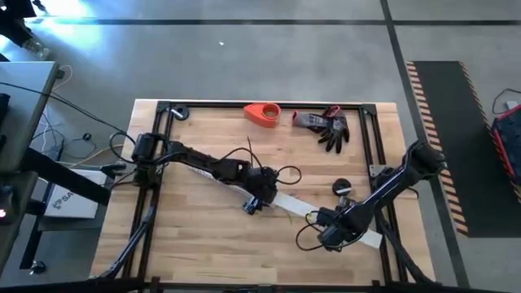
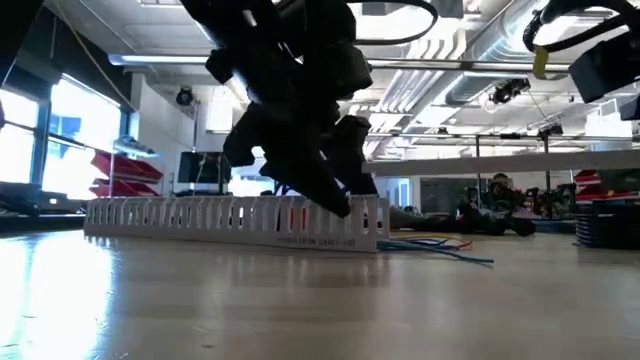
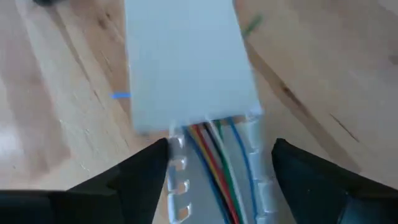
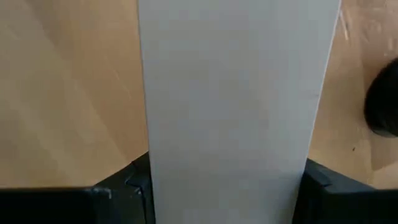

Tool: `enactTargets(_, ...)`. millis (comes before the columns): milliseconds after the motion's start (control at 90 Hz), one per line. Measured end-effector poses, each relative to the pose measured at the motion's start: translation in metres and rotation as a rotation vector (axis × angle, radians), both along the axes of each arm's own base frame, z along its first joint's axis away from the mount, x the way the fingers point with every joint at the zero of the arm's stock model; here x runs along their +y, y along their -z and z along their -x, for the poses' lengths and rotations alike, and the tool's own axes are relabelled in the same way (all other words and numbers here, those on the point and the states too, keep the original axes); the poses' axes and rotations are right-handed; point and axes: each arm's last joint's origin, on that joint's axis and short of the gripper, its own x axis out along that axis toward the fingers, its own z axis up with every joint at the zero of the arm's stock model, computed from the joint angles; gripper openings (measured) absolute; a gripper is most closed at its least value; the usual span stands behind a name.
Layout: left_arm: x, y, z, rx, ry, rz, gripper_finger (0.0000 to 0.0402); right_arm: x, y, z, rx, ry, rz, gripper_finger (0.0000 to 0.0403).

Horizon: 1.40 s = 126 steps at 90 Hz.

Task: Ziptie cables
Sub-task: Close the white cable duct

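Observation:
A long white slotted channel (image 1: 289,207) lies slantwise across the middle of the table. A flat white cover (image 3: 186,62) is held up in the air, its left end just above the channel's right end. The cables (image 3: 214,168), thin red, yellow, green, blue and white wires, run inside the channel; their ends (image 2: 440,243) trail out of one end onto the table. My left gripper (image 1: 254,202) hangs open over the channel's right end, one finger (image 3: 146,168) on each side of it. My right gripper (image 1: 332,234) is on the cover's near right end. My right gripper has the flat cover between its two fingers (image 4: 134,180), one against each long side (image 4: 157,149). The fingers come from above and straddle it. The channel lies flat on the table.
A red tape holder (image 1: 262,114) and black gloves (image 1: 330,128) lie near the far edge. A black round thing (image 1: 342,187) sits just beyond the channel's right end. A black frame (image 1: 163,130) runs along the table's sides. Bare wood lies along the near edge.

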Motion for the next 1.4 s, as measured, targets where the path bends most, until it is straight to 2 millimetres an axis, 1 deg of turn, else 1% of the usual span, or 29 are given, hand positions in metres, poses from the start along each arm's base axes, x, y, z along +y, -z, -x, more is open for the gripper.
enactTargets(89, -0.003, 0.005, 0.003, 0.043, 0.007, -0.005, 0.0266, 0.002, 0.003, -0.001, 0.022, -0.002, -0.024, 0.0196)
enactTargets(167, -0.005, 0.0, 0.004, 0.029, -0.013, -0.011, 0.0266, 0.003, 0.004, -0.001, 0.027, 0.0, -0.036, 0.0196)
enactTargets(389, -0.009, -0.009, 0.004, -0.003, -0.031, 0.001, 0.0266, 0.007, 0.004, -0.009, -0.044, 0.017, -0.089, 0.0196)
enactTargets(589, -0.009, -0.007, 0.004, 0.009, -0.041, 0.008, 0.0266, 0.008, 0.009, -0.011, -0.028, 0.061, -0.092, 0.0196)
enactTargets(811, -0.009, -0.005, 0.004, 0.018, -0.06, 0.021, 0.0266, 0.014, 0.016, -0.019, -0.056, 0.067, -0.156, 0.0196)
enactTargets(1100, -0.009, 0.006, 0.0, 0.028, -0.078, 0.025, 0.0266, 0.015, 0.016, -0.02, -0.056, 0.107, -0.16, 0.0196)
enactTargets(1289, -0.01, 0.007, 0.0, 0.041, -0.093, 0.076, 0.0266, 0.015, 0.002, -0.019, -0.014, 0.099, -0.099, 0.0196)
enactTargets(1400, -0.01, 0.006, 0.0, 0.039, -0.091, 0.102, 0.0266, 0.016, 0.0, -0.02, -0.027, 0.073, -0.099, 0.0196)
